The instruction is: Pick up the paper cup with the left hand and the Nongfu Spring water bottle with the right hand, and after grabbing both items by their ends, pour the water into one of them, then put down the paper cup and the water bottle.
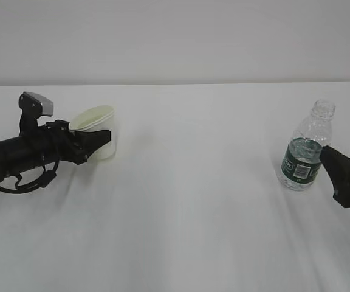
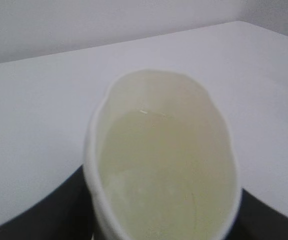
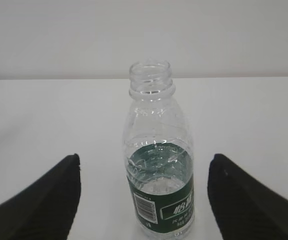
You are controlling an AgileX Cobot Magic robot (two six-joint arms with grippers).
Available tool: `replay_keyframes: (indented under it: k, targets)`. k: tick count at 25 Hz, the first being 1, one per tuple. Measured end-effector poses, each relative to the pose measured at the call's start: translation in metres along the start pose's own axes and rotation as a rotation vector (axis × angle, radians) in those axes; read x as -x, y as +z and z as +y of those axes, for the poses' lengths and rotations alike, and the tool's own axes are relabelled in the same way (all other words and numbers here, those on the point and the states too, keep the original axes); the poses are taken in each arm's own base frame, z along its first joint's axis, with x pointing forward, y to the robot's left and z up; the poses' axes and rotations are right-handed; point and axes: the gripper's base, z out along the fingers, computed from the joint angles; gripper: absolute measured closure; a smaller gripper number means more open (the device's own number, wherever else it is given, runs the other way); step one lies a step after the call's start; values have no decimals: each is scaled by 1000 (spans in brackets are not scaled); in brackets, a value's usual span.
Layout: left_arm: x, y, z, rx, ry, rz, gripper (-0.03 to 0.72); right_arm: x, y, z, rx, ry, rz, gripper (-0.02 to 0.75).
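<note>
Ext. view: the left hand (image 1: 93, 143) reaches in low from the left edge over the white table (image 1: 187, 201), w/ looped cables & a grey block on top near the wrist. Its fingers sit on either side of the paper cup (image 1: 97, 131), clamped on it; cup's rim is squeezed to an oval in the left wrist view (image 2: 161, 160), w/ black fingers (image 2: 64, 210) against both walls. Cup tilts a bit, cream inside showing; can't tell if its base is on the table.

Far right, well apart from the cup, the Nongfu Spring water bottle (image 1: 304, 149) stands upright, capless, green label band low on it. The water (image 3: 159, 162) sits about at label height. The right hand (image 3: 144, 200) has jaws spread wide, one on each side of the bottle, not touching it; gaps show both sides in the right wrist view.
</note>
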Motion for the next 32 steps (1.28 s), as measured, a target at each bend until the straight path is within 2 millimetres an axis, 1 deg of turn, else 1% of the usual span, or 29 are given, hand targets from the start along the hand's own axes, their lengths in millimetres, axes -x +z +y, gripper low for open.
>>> replay_keyframes:
  k: [5, 10, 25, 27, 32]
  targets:
    - [-5, -4, -1, 26, -8, 5, 270, 0, 0, 0, 0, 0, 0, 145]
    - [-18, -15, -5, 89, -18, 24, 270, 0, 0, 0, 0, 5, 0, 145]
    - [-22, -20, -9, 101, -28, 14, 270, 0, 0, 0, 0, 10, 0, 145]
    - [-22, -19, -9, 93, -18, 15, 255, 0, 0, 0, 0, 10, 0, 145]
    - [-22, -19, -10, 88, -8, 17, 155, -1, 0, 0, 0, 12, 5, 145]
